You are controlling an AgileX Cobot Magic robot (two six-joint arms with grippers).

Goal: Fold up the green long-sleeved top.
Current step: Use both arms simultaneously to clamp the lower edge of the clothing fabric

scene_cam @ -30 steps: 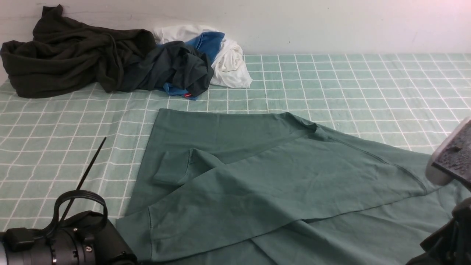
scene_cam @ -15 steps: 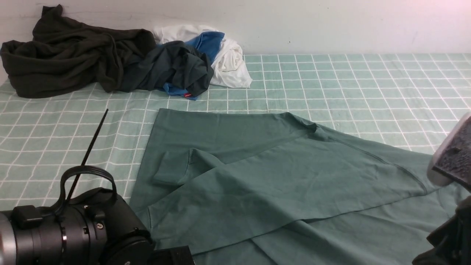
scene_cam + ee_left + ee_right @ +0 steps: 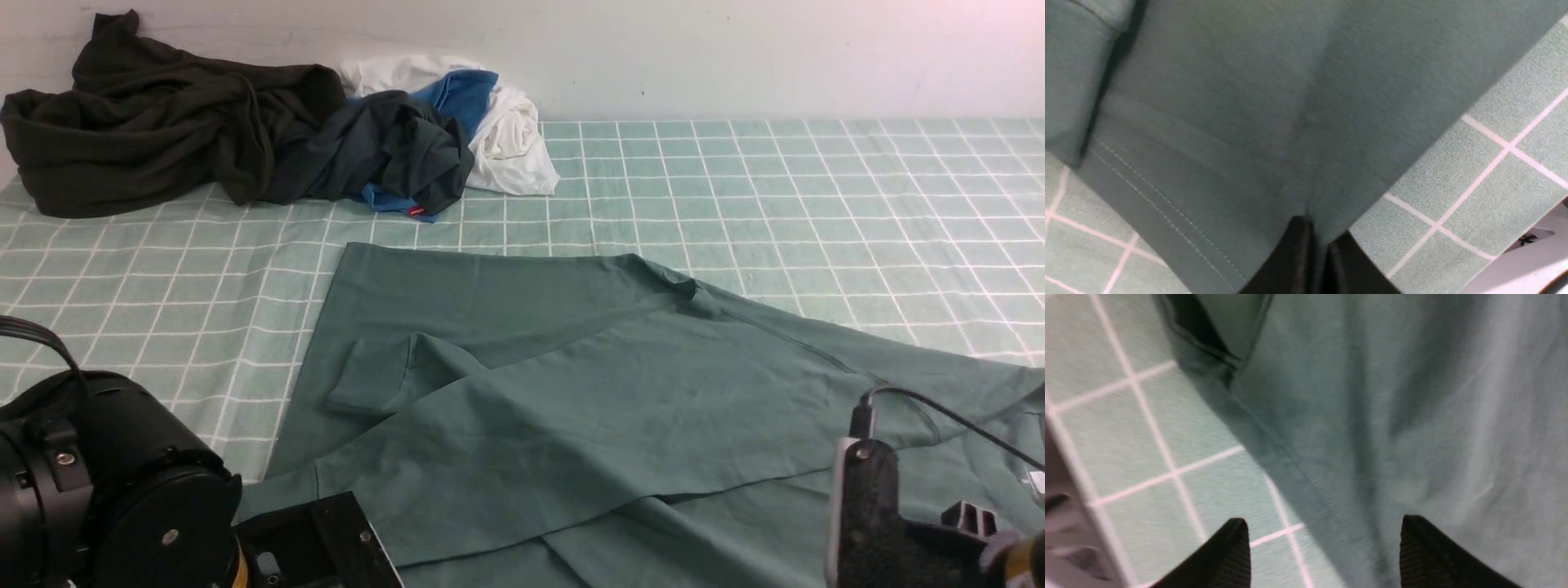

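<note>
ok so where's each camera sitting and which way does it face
Front: between the arms, facing forward over the green top to the clothes pile; left arm, right arm in lower corners.
Left wrist: looks down at the top's hem; left gripper pinching it.
Right wrist: looks down at the top's edge; right gripper open.
All share the green top on the checked cloth.

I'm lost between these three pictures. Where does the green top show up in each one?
Front view: the green top lies spread across the middle and right foreground.
Left wrist view: the green top fills most of the picture, pinched by the shut left gripper.
Right wrist view: the green top covers over half, its hem between the open right gripper's fingers.
Shared landmark: the checked sheet beneath it.
</note>
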